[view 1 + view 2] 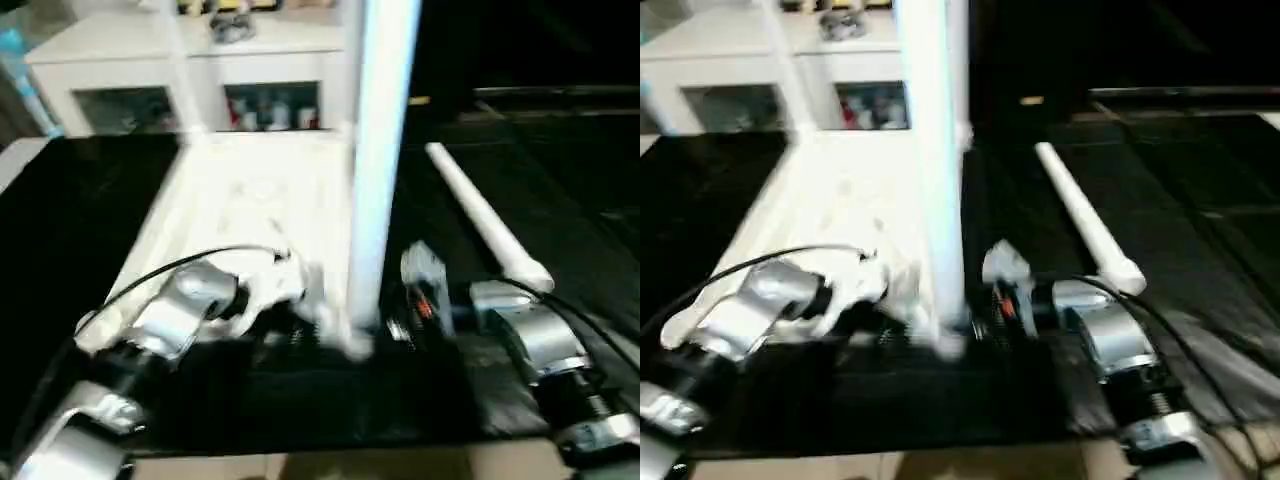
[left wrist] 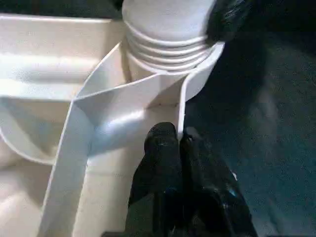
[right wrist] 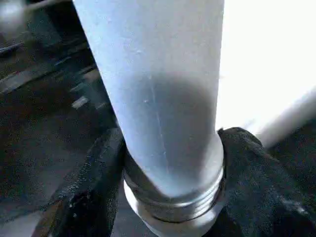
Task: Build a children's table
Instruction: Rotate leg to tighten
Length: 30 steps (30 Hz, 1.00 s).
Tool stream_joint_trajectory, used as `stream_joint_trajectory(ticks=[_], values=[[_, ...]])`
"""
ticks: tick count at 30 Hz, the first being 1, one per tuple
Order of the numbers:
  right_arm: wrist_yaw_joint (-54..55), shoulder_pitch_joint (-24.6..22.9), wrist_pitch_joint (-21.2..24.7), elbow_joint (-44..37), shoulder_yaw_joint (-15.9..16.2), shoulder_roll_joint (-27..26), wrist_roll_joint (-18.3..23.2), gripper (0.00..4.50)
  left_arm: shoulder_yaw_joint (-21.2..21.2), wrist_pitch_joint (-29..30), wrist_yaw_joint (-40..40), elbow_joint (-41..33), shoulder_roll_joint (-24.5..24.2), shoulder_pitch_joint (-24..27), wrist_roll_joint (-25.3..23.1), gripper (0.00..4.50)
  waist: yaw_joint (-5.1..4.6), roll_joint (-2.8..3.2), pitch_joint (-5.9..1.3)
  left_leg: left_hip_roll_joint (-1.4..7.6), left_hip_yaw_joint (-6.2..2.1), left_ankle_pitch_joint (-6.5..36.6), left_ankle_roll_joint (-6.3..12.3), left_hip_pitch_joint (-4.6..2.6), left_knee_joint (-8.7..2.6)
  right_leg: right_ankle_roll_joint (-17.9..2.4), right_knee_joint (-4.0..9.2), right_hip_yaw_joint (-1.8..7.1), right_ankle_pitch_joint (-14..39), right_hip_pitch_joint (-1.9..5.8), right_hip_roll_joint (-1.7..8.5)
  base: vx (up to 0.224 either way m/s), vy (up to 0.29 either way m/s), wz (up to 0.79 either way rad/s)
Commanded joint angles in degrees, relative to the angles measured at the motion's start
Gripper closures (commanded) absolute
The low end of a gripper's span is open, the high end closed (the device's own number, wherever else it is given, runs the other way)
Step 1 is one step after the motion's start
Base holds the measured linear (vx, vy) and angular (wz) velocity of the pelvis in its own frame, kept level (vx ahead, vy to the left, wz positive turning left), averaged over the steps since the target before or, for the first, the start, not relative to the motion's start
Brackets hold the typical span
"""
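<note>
The table top (image 1: 250, 205) lies upside down on the black work surface (image 1: 80, 230), ribbed underside facing up, all white plastic. At its near right corner a rounded socket (image 2: 195, 81) holds a leg (image 1: 385, 150) standing upright; the leg's threaded end (image 2: 165, 47) shows several rings still above the socket rim. A second white leg (image 1: 485, 215) lies loose on the black surface, off to the right of the top, running away from the robot.

The left gripper (image 2: 180, 140) has its two black fingers pinched on the thin edge wall of the top just beside the socket. The right gripper (image 3: 170, 163) clasps the upright leg near its base, one black finger on each side. Behind the top stands a white cabinet (image 1: 190, 70) with glass doors.
</note>
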<state>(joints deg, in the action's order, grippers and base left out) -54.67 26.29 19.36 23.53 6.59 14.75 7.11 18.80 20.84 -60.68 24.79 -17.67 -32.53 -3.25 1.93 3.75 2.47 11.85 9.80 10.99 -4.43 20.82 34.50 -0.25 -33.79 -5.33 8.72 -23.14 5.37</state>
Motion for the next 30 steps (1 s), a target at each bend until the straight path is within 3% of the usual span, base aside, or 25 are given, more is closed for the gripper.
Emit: stream_joint_trajectory(ticks=[1, 3, 5, 7, 11, 13, 14, 15, 22, 25, 29, 30], values=[[5.7, 1.1, 2.0, 1.1, 3.9, -5.6, -0.7, 1.86, 0.3, 1.5, 4.6, -2.2, 5.7, -2.7, 2.4, 4.5, -0.05, -0.96, -3.34, 0.12, -0.54, 15.1, 0.62, 0.23, -4.32, -6.7, 5.33, 1.42, 30.4, 3.23, 2.76, 0.0, 0.0, 0.0], [13.7, 2.2, 2.4, 2.8, 2.5, -9.1, -1.8, 1.87, -2.3, 4.7, 13.1, -0.4, 9.9, -3.3, 1.6, 4.5, -0.77, -0.8, -3.15, -0.11, -0.47, 15.3, 0.77, 0.3, -4.13, -5.9, 5.85, 1.17, 32.0, 2.94, 2.63, 0.0, 0.0, 0.0], [15.5, 2.4, 2.5, 3.0, 2.2, -9.9, -2.2, 1.87, -3.1, 5.3, 15.2, -0.1, 10.9, -3.6, 1.4, 4.5, -0.88, -0.91, -3.35, -0.22, -0.45, 15.6, 1.29, -0.28, -3.95, -5.6, 6.24, 1.05, 32.4, 2.56, 2.53, 0.0, 0.0, 0.0], [19.7, 2.9, 3.4, 2.5, 1.3, -12.5, -3.0, 1.87, -6.0, 7.0, 20.9, 0.1, 14.1, -4.3, 1.9, 4.5, -1.09, -0.76, -3.6, 0.03, -0.47, 14.2, 2.21, 0.05, -4.08, -6.6, 5.85, 1.17, 28.6, 2.77, 2.39, 0.0, 0.0, 0.0], [19.8, 2.5, 3.2, 1.5, 1.4, -12.5, -3.5, 1.87, -5.7, 6.0, 20.2, -0.7, 13.5, -4.3, 1.5, 4.5, -1.03, -0.67, -3.96, 0.42, -0.57, 11.2, 3.71, 0.58, -4.22, -9.8, 4.72, 1.53, 18.9, 3.27, 2.41, 0.0, 0.0, 0.0], [20.1, 2.3, 3.2, 1.4, 1.0, -12.6, -3.3, 1.87, -5.4, 5.7, 19.7, -0.8, 13.2, -4.2, 1.4, 4.5, -1.01, -0.69, -4.12, 0.43, -0.42, 9.6, 4.36, 0.51, -4.07, -11.3, 4.32, 1.64, 14.9, 3.4, 2.45, 0.0, 0.0, 0.0], [20.5, 2.3, 3.4, 1.4, 0.6, -12.6, -3.1, 1.31, -5.1, 5.3, 19.5, -0.8, 12.9, -4.2, 0.9, 4.5, -0.99, -0.63, -4.1, 0.42, -0.37, 9.2, 4.58, 0.49, -4.06, -11.7, 4.29, 1.66, 14.3, 3.41, 2.49, 0.0, 0.0, 0.0], [20.7, 2.2, 3.3, 1.5, 0.5, -12.4, -3.1, 1.17, -4.5, 4.3, 19.0, -0.8, 12.5, -4.0, 0.4, 4.5, -0.95, -0.57, -4.09, 0.43, -0.34, 8.9, 4.86, 0.44, -4.03, -12.2, 4.25, 1.69, 13.6, 3.42, 2.52, 0.0, 0.0, 0.0], [22.8, 0.3, 1.5, 0.2, -1.5, -10.4, -3.9, 0.62, -3.7, 2.6, 17.5, -0.9, 11.3, -3.3, -0.3, 4.5, -1.01, -0.34, -3.82, 0.56, -0.24, 11.3, 3.9, 0.16, -4.28, -11.8, 4.6, 1.77, 16.4, 3.38, 2.54, 0.0, 0.0, 0.0], [21.7, -0.9, 0.9, -1.1, -0.9, -9.0, -4.3, 0.3, -3.7, 2.3, 17.5, -0.9, 11.1, -3.2, -0.2, 4.5, -0.8, -0.3, -3.88, 0.65, -0.24, 11.0, 3.68, 0.11, -4.29, -11.8, 4.48, 1.86, 15.2, 3.37, 2.51, 0.0, 0.0, 0.0], [22.6, -4.4, -1.6, -5.2, -2.9, -8.2, -3.5, 0.08, -6.0, 3.4, 17.3, -1.3, 12.2, -2.6, 2.7, 4.5, -0.32, -0.45, -3.95, 0.73, -0.1, 10.0, 4.04, 0.04, -4.2, -12.2, 4.3, 2.02, 13.3, 3.38, 2.57, 0.0, 0.0, 0.0], [23.2, -5.0, -2.4, -5.8, -3.3, -8.1, -3.5, 0.02, -6.3, 3.1, 17.2, -1.5, 12.3, -2.4, 3.2, 4.23, 0.02, -0.61, -4.09, 0.71, -0.02, 9.1, 4.26, 0.05, -4.06, -12.4, 4.13, 2.11, 12.3, 3.38, 2.61, 0.0, 0.0, 0.0]])
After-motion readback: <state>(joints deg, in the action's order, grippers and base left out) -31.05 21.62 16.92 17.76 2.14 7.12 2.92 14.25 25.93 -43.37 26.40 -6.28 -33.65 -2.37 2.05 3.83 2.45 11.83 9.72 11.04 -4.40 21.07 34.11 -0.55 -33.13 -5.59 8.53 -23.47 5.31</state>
